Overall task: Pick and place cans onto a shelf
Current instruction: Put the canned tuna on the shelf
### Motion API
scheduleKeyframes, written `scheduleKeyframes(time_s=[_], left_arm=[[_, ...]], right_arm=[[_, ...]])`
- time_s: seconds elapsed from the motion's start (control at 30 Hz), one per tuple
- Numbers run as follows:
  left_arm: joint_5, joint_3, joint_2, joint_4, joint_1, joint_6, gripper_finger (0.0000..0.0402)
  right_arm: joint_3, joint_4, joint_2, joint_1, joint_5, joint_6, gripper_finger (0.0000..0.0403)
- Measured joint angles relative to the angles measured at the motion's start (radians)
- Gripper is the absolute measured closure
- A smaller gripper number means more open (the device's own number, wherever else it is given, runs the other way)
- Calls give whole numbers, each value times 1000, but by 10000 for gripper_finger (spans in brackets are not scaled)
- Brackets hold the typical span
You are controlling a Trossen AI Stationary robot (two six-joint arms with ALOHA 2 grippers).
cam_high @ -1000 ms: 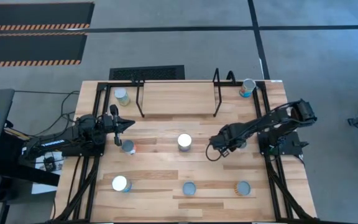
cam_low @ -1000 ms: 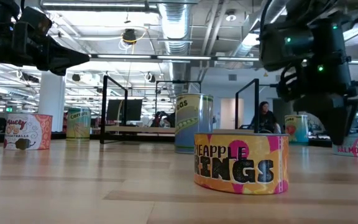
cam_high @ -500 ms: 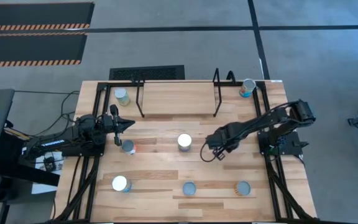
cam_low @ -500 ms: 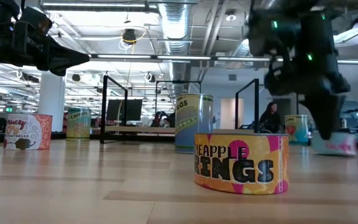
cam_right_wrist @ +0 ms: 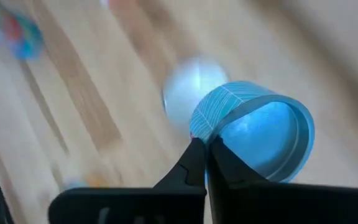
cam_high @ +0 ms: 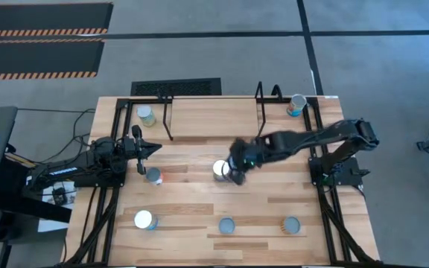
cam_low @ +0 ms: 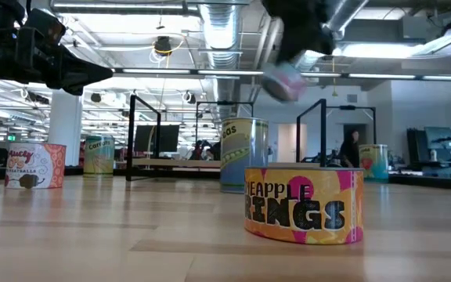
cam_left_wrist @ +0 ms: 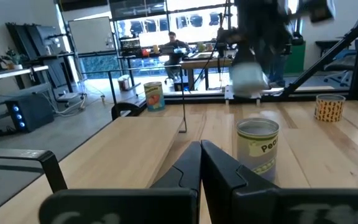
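Observation:
My right gripper [cam_right_wrist: 202, 152] is shut on a small flat can [cam_right_wrist: 257, 134] with a light-blue wall. In the low view this can [cam_low: 283, 81] hangs blurred in the air. In the high view my right gripper [cam_high: 238, 165] is over the table's middle, beside a tall silver-topped can [cam_high: 220, 170] that stands on its base. The shelf [cam_high: 213, 117], a light board between black wire frames, stands at the far edge. My left gripper [cam_high: 155, 149] waits shut at the left, holding nothing, near another can [cam_high: 154, 176]. My right gripper pinches the flat can at the edge of its wall [cam_right_wrist: 205, 129], right at the fingertips; the can's round face stands out beyond them. The can is lifted clear of the table and tilted, above the tall can.
More cans stand on the table: two beside the shelf's ends [cam_high: 146, 114] [cam_high: 297, 104] and three along the near side [cam_high: 144, 219] [cam_high: 226, 225] [cam_high: 291, 225]. A pineapple can [cam_low: 304, 205] fills the low view's foreground. People sit in the room behind.
My right gripper has shut on the flat can at the table's right, lifted it clear and swung it quickly toward the table's left, up over the tall middle can. The can now hangs tilted in the air. My left arm has kept still.

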Motion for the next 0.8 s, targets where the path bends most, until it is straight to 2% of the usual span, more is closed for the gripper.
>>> scheduleKeyframes(time_s=[0.1, 0.2, 0.4, 0.63, 0.8], left_arm=[[0, 0, 0, 0, 0, 22, 401], [0, 0, 0, 0, 0, 32, 401], [2, 0, 9, 0, 0, 48, 401], [4, 1, 24, 0, 0, 50, 401], [1, 1, 32, 0, 0, 50, 401]], right_arm=[[80, 54, 35, -61, 18, -135, 395], [166, 28, 96, -140, 9, -278, 396], [360, -9, 275, -308, -105, -556, 396], [576, -221, 454, -448, -132, -820, 396], [641, -312, 538, -549, -114, -948, 396]])
